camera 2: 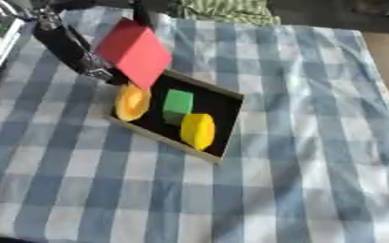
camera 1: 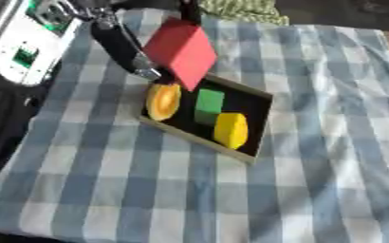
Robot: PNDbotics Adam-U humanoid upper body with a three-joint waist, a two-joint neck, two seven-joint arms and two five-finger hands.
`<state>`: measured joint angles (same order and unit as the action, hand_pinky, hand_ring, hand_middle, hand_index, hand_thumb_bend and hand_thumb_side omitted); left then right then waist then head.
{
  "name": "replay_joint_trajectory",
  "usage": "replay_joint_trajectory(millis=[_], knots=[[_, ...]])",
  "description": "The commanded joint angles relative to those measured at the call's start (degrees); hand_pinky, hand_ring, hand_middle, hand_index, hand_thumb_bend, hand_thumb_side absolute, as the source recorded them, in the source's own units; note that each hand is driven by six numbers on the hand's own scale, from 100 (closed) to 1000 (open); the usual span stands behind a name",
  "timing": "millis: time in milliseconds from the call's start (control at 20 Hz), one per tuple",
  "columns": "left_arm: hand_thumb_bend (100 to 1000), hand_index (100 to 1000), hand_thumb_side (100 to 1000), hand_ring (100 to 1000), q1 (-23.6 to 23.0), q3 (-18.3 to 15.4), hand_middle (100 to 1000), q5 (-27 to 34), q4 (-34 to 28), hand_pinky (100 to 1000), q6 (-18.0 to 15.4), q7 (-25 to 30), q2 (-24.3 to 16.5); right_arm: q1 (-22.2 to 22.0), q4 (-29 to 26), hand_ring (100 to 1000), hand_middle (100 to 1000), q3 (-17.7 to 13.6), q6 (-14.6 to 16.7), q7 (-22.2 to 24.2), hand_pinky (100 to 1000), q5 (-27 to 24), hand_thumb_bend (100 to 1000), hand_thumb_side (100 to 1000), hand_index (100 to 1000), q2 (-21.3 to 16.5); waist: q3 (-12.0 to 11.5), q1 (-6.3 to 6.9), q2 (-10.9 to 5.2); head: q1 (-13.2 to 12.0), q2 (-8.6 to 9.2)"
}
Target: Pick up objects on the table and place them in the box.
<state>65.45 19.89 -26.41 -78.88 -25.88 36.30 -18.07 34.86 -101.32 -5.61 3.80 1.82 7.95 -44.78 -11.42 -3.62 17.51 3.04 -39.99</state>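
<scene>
Checked cloth (camera 1: 314,95) bears the box (camera 1: 260,124); left hand (camera 1: 140,64) grasps red block (camera 1: 181,52), fingers showing.

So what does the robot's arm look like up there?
Only the left arm shows, coming in from the upper left. It has a white shell with green patches, and jointed black and silver fingers. Its left hand shows plainly to the left of and above the red block; it is mostly dark. No cables or markings can be made out. The right arm is not in the pictures.
</scene>
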Motion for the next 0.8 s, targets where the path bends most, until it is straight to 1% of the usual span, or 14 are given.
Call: replay_joint_trajectory(millis=[50, 200, 250, 450, 700, 800], knots=[[398, 619, 100, 629, 2.1, 0.6, 489, -1.4, 1.5, 823, -0.9, 0.3, 1.8, 1.2, -0.9, 752, 727, -0.4, 0.0, 0.3, 893, -0.4, 100, 425, 830, -0.9, 0.2, 1.1, -1.49, -0.3, 0.38], [409, 620, 100, 631, 2.5, 1.1, 490, -3.2, 2.9, 822, -1.3, 0.6, 3.3, 1.4, -0.8, 751, 726, -0.3, 0.0, 0.6, 894, -0.5, 100, 430, 829, -0.5, 0.4, 1.19, -1.38, -0.3, 0.45], [430, 621, 100, 633, 2.6, 1.2, 492, -4.1, 3.5, 818, -1.5, 0.6, 3.8, 1.5, -0.8, 751, 726, -0.2, 0.1, 0.6, 894, -0.6, 100, 433, 829, -0.4, 0.5, 1.19, -1.34, -0.2, 0.51], [463, 622, 100, 637, 2.7, 0.9, 494, -9.5, 7.2, 813, -2.2, -0.8, 5.4, 1.7, -0.7, 750, 724, 0.0, 0.1, 0.9, 895, -0.7, 100, 445, 828, 0.1, 0.9, 1.15, -1.08, -0.2, 0.69], [462, 624, 100, 624, 2.6, 0.8, 484, -15.4, 11.4, 813, -3.5, -3.2, 6.9, 1.7, -0.6, 749, 722, -0.1, 0.1, 1.1, 896, -0.8, 100, 446, 827, 0.5, 1.2, 1.21, -0.67, 0.1, 0.69], [490, 637, 100, 633, 2.6, 0.9, 493, -17.2, 12.4, 814, -3.9, -3.6, 7.2, 1.7, -0.6, 749, 722, -0.1, 0.1, 1.2, 897, -0.9, 100, 447, 827, 0.7, 1.4, 1.23, -0.56, 0.1, 0.77]])
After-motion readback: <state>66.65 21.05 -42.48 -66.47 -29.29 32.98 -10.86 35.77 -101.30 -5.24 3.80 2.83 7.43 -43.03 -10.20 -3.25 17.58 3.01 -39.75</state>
